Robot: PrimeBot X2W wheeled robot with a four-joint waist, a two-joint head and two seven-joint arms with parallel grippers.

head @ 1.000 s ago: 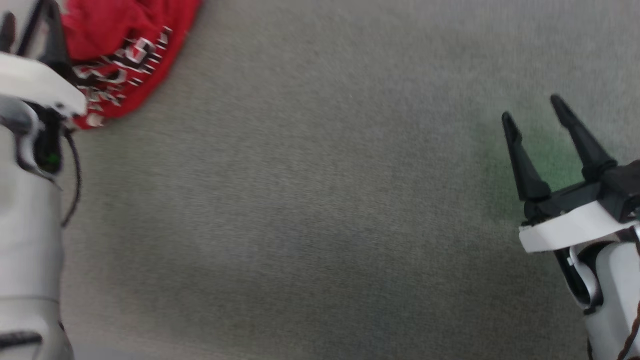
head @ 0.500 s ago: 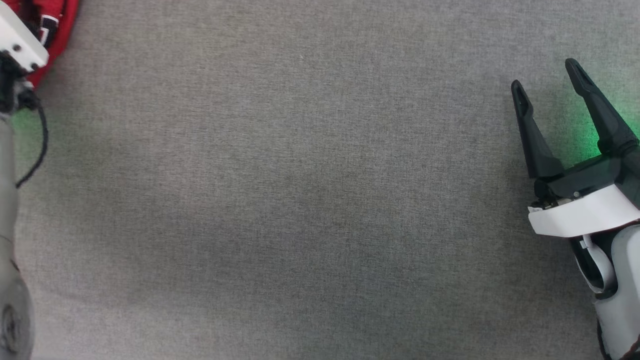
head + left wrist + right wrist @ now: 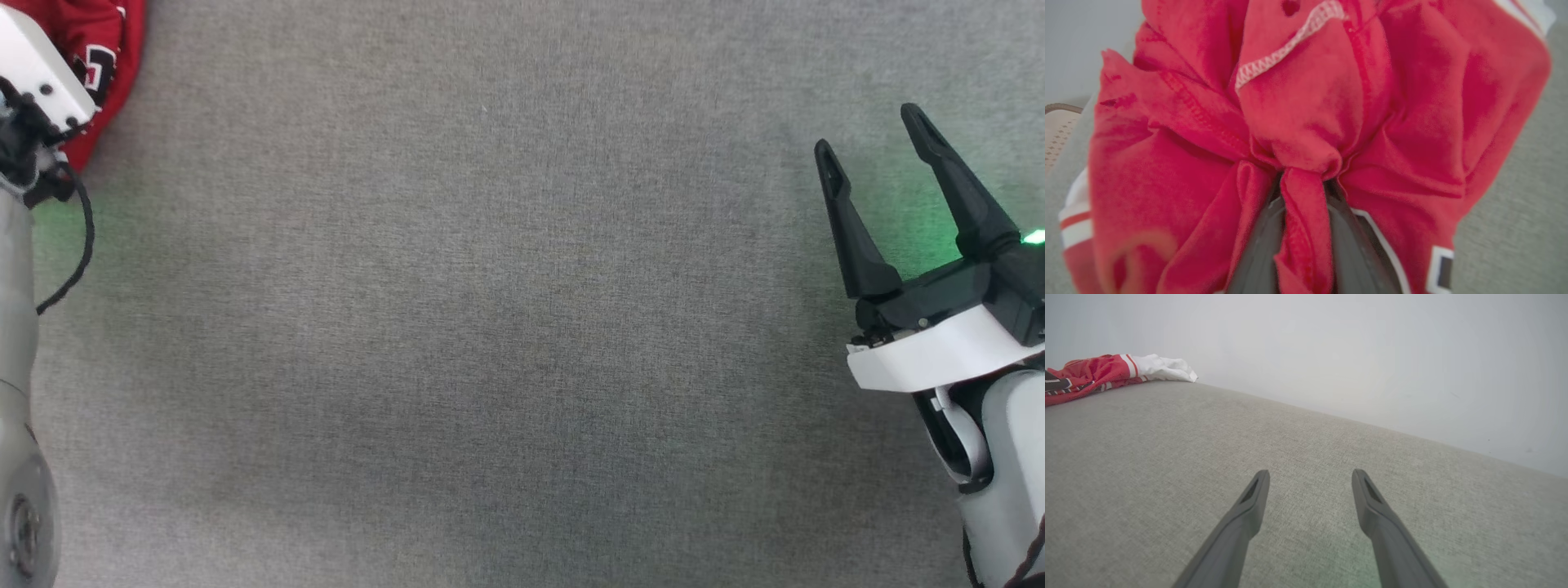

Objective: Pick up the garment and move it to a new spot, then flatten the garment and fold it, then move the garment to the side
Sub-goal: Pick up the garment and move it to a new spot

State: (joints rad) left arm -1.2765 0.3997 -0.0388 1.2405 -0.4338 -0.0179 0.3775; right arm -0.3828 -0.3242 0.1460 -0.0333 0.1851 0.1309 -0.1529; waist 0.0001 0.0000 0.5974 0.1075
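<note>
Left end effector (image 3: 1304,190) pinching fold of garment (image 3: 1306,102); right end effector (image 3: 867,129) spread wide, well apart from garment.

Closure of the left gripper (image 3: 1305,196), wide open a second ago, onto a red fold of the garment (image 3: 1306,102); head camera shifted slightly, the garment still in the upper-left corner.

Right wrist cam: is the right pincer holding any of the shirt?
No, the right pincer stands open with nothing between its fingers, above the bare grey surface, and the shirt lies apart from it at the far left.
</note>
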